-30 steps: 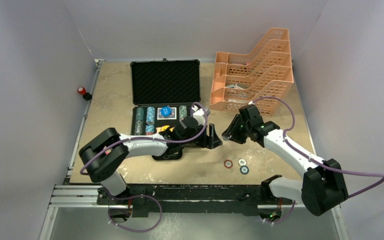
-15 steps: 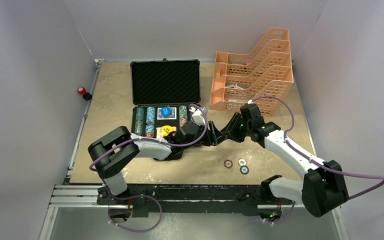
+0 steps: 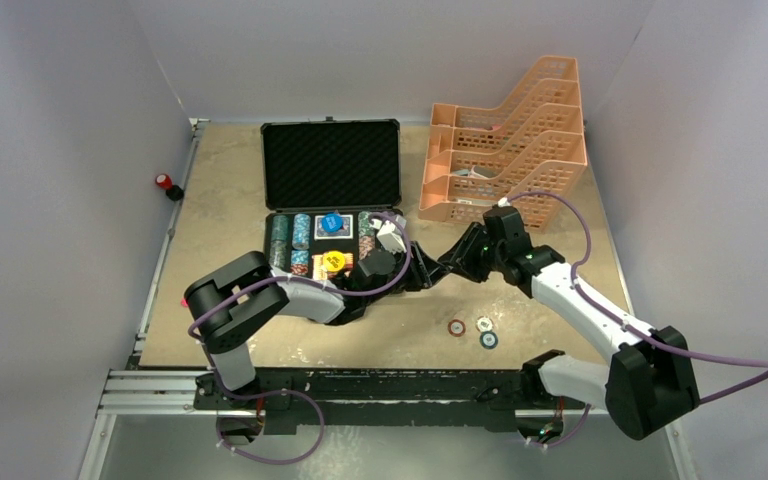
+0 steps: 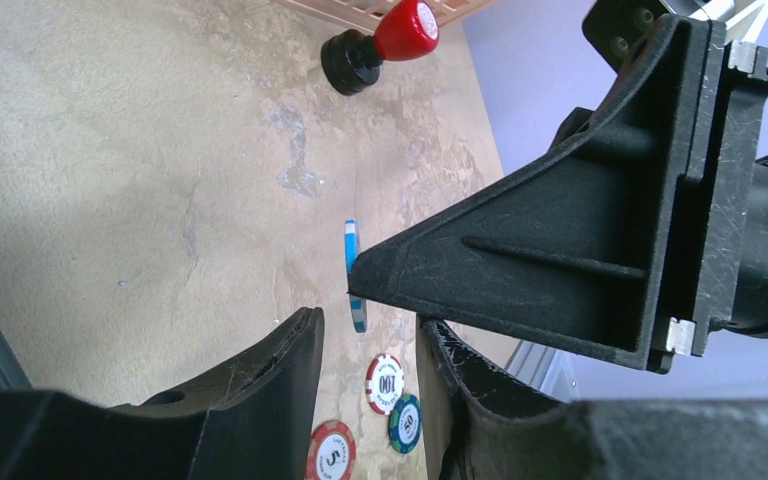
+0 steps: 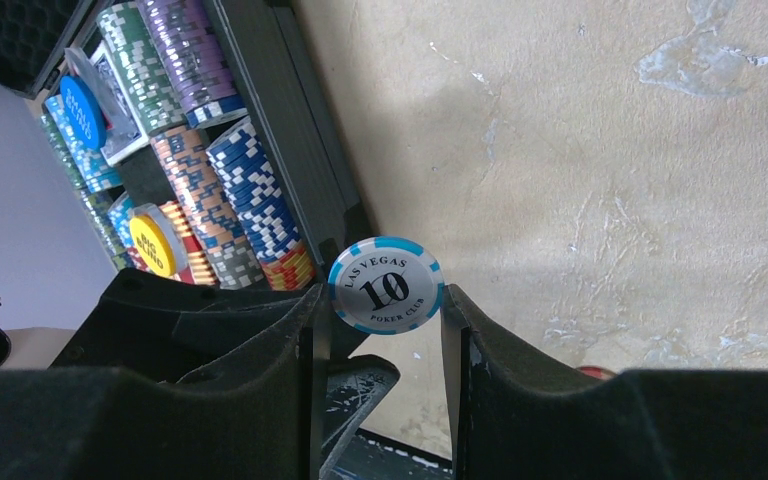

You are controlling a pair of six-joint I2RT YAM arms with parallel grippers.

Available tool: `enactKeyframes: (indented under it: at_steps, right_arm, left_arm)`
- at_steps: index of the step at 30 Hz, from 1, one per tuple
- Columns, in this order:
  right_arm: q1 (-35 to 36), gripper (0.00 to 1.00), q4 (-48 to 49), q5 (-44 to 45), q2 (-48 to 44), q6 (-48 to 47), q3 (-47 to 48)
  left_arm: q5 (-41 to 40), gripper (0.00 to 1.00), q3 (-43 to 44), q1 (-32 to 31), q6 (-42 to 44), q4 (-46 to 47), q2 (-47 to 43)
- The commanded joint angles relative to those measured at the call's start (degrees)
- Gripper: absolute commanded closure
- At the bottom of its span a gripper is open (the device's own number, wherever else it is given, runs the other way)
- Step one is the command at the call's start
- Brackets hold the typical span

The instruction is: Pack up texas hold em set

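The black briefcase lies open, its lower half filled with rows of multicoloured poker chips and a yellow dealer button. My right gripper is shut on a light-blue and white "10" chip, gripping it across its width above the table beside the case. My left gripper faces it tip to tip. The same chip shows edge-on just ahead of its narrowly open jaws, touching neither finger. In the top view the two grippers meet right of the case.
Three loose chips lie on the table in front of the grippers. The peach lattice tray rack stands at the back right. A red-capped black knob-like object sits at the far left edge of the table.
My left gripper has swung right to meet the right gripper and narrowed its jaws. The right gripper has shifted slightly left with the chip still in it.
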Motion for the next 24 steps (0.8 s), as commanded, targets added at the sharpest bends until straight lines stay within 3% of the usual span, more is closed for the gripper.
enactKeyframes:
  at_steps: [1,12,15,19,22,24]
  right_arm:
    - [0.4,0.62,0.3,-3.2,-0.6,0.2,-0.4]
    - [0.3,0.62,1.8,-5.7,0.6,-0.3,-0.4]
    - [0.3,0.5,1.7,-4.8,1.1,-0.6,0.5]
    - [0.1,0.23,-0.7,-0.1,2.2,-2.7,4.7]
    - [-0.2,0.17,-3.2,4.8,2.3,-3.3,8.2]
    - [-0.2,0.16,-3.6,6.8,2.1,-3.6,9.4]
  left_arm:
    - [-3.1,0.68,-0.3,-0.1,-1.1,6.7,-0.3]
    - [-5.4,1.0,0.4,0.1,-0.8,5.8,-1.1]
    - [-6.4,1.0,1.3,0.3,-0.4,1.6,-2.1]
    - [-7.7,1.0,1.9,1.6,-2.0,-8.6,-6.4]
    - [-12.4,1.0,3.2,3.5,-5.7,-22.8,-11.5]
    - [-19.3,1.0,7.2,4.0,-8.8,-37.3,-14.6]
